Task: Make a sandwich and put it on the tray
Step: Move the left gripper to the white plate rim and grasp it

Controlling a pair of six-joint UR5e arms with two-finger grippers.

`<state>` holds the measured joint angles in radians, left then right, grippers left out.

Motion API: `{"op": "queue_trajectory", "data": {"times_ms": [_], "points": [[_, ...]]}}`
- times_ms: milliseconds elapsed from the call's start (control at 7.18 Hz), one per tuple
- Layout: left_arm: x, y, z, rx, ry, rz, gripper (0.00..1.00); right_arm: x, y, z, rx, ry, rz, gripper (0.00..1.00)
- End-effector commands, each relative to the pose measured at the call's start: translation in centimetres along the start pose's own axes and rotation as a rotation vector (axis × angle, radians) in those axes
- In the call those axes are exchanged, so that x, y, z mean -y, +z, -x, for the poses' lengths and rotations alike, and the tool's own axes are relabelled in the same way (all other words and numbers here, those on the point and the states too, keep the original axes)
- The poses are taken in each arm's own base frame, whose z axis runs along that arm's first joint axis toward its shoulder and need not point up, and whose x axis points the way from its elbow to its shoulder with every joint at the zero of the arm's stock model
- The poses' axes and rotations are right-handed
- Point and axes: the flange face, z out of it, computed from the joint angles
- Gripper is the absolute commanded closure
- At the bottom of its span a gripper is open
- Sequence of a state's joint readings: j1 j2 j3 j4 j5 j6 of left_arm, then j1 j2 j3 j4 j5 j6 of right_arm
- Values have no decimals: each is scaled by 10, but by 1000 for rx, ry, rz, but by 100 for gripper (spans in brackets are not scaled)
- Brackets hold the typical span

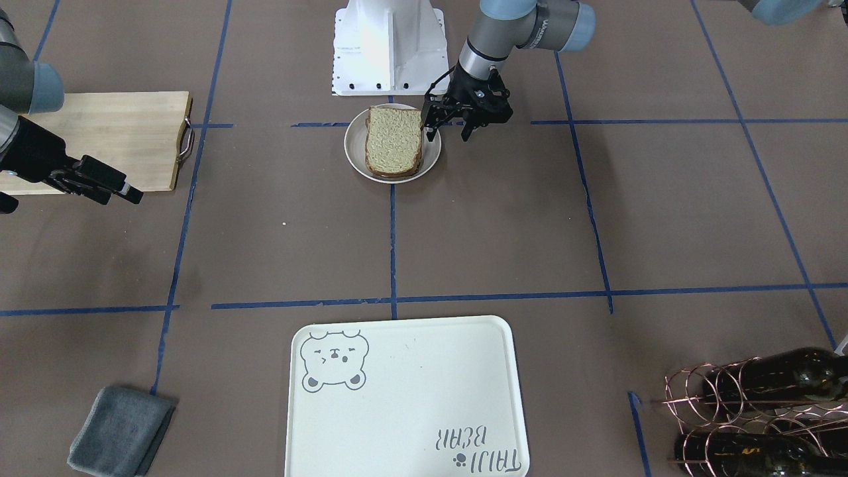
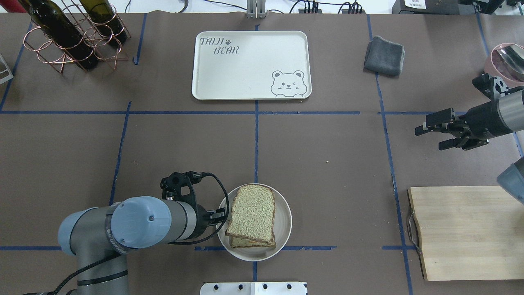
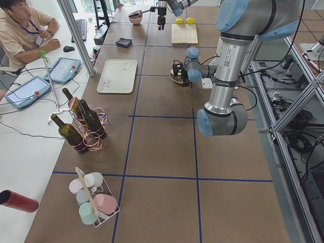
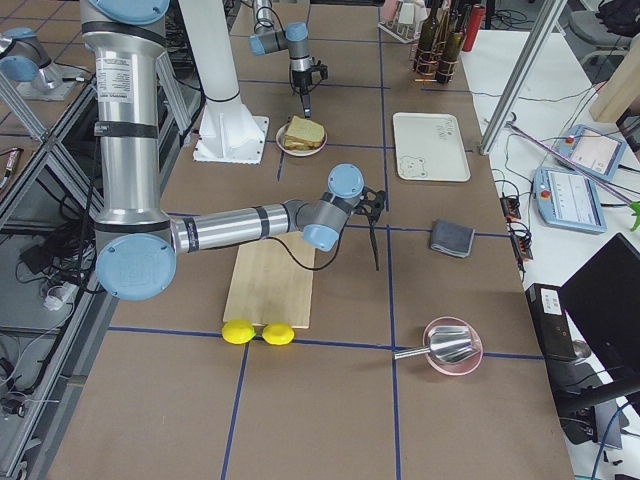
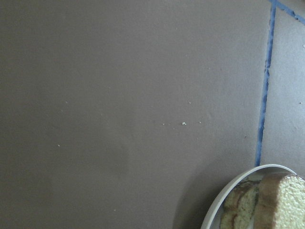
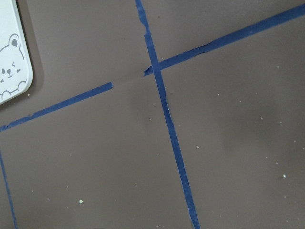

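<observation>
The sandwich (image 2: pixel 251 213) lay on a small round plate (image 2: pixel 283 223) near the robot's edge of the table (image 2: pixel 327 164), on the centre tape line. 2 slices of brown-crusted bread were stacked there, the top 1 slightly askew so the lower crust showed at the robot's side. What lay between them could not be seen. The tray (image 2: pixel 249 69), printed with a bear face and lettering, sat well apart from the plate, at the far side of the table along the same tape line.

The left gripper (image 1: pixel 448 132) hung just beside the plate on the robot's left, its 2 fingers spread apart and holding nothing. 1 fingertip (image 1: pixel 430 132) was over the plate's rim close to the bread's edge, and the other was outside the plate. Whether either touched the rim could not be told. The left wrist view caught only the rim and the crusts in its lower right corner.

The right gripper (image 2: pixel 428 139) hovered over bare table well to the robot's right, fingers parted and empty. It was between a folded grey cloth (image 2: pixel 384 55) and a wooden cutting board (image 2: pixel 466 231). Dark bottles (image 2: pixel 61 35) in a wire rack stood at the far left corner, and 2 lemons (image 4: pixel 238 332) lay just beyond the board's end
</observation>
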<state>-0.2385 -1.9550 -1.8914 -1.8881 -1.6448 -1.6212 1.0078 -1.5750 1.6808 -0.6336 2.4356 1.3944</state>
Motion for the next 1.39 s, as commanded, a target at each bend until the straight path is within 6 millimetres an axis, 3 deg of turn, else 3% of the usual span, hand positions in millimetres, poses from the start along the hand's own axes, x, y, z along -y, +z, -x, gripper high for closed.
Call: {"op": "queue_trajectory", "data": {"times_ms": [0, 139, 557, 696, 835, 975, 1253], "points": [[-11, 8, -3, 14, 9, 15, 37, 1, 1, 0, 0, -2, 0, 0], [-10, 18, 1, 31, 8, 16, 41, 1, 2, 0, -2, -1, 0, 0], [-14, 19, -2, 27, 10, 23, 49, 1, 2, -1, -3, 0, 1, 0], [-14, 17, -8, 18, 11, 23, 57, 1, 2, -1, -3, 0, 1, 0], [-15, 21, -12, 20, 12, 26, 75, 1, 2, -1, -3, 0, 1, 0], [-16, 19, -15, 12, 11, 31, 100, 2, 2, -2, -4, 2, 0, 0], [-18, -2, -35, -45, -1, 37, 100, 1, 1, -2, 2, -4, -1, 0]]}}
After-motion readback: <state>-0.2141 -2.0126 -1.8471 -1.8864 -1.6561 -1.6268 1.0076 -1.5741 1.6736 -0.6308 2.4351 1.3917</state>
